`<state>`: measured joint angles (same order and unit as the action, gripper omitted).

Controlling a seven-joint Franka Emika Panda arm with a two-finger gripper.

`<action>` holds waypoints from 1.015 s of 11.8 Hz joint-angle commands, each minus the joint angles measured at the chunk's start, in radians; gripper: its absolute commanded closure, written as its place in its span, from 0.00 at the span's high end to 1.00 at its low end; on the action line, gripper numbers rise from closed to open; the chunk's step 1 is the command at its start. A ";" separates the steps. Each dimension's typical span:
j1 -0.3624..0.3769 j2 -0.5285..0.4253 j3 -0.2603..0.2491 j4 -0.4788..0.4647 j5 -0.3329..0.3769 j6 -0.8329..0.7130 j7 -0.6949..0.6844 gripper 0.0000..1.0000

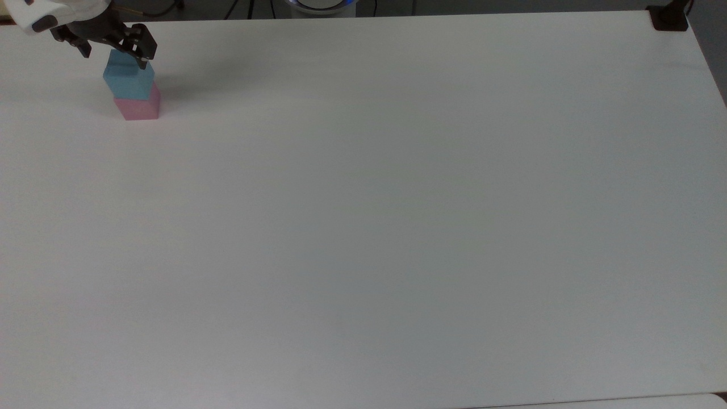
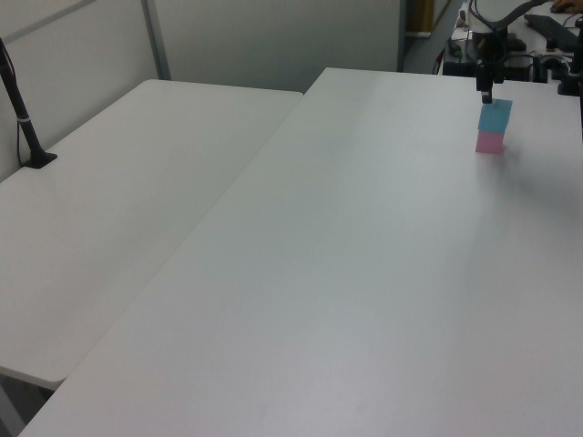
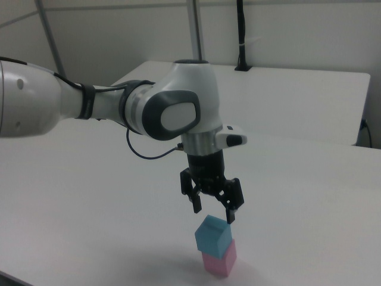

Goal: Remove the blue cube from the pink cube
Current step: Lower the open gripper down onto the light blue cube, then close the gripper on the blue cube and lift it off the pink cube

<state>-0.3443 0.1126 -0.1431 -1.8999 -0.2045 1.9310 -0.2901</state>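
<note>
Showing a two-cube stack near the far left corner of the white table (image 1: pixel 397 227) in the top view: the blue cube (image 1: pixel 128 78) sits on the pink cube (image 1: pixel 139 108), turned slightly so that its edges do not line up with those of the cube below. The pink cube rests flat on the table. The gripper (image 1: pixel 113 54) hangs directly over the stack with its fingers spread apart, wider than the blue cube and holding nothing. In the right view the gripper (image 3: pixel 214 213) points straight down, its fingertips (image 3: pixel 233 215) just above the blue cube's (image 3: pixel 212 236) top face and not touching it; the pink cube (image 3: pixel 219 260) shows beneath. The white arm (image 3: pixel 119 110) reaches in from the right view's left. In the left view the stack stands near the table's far right edge, blue cube (image 2: pixel 495 116) over pink cube (image 2: pixel 490 142), with the gripper (image 2: pixel 485 86) just above.
</note>
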 commanded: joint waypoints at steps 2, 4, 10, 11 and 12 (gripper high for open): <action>-0.001 0.035 -0.007 -0.048 -0.003 0.088 0.054 1.00; 0.004 0.044 -0.007 -0.054 -0.003 0.091 0.058 1.00; 0.011 0.044 -0.006 -0.045 -0.001 0.086 0.048 0.39; 0.013 0.035 -0.004 -0.044 -0.001 0.077 0.052 0.39; 0.024 0.021 -0.001 -0.033 0.000 0.036 0.052 0.39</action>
<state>-0.3468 0.1742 -0.1415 -1.9247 -0.2044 1.9956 -0.2512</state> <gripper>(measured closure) 0.405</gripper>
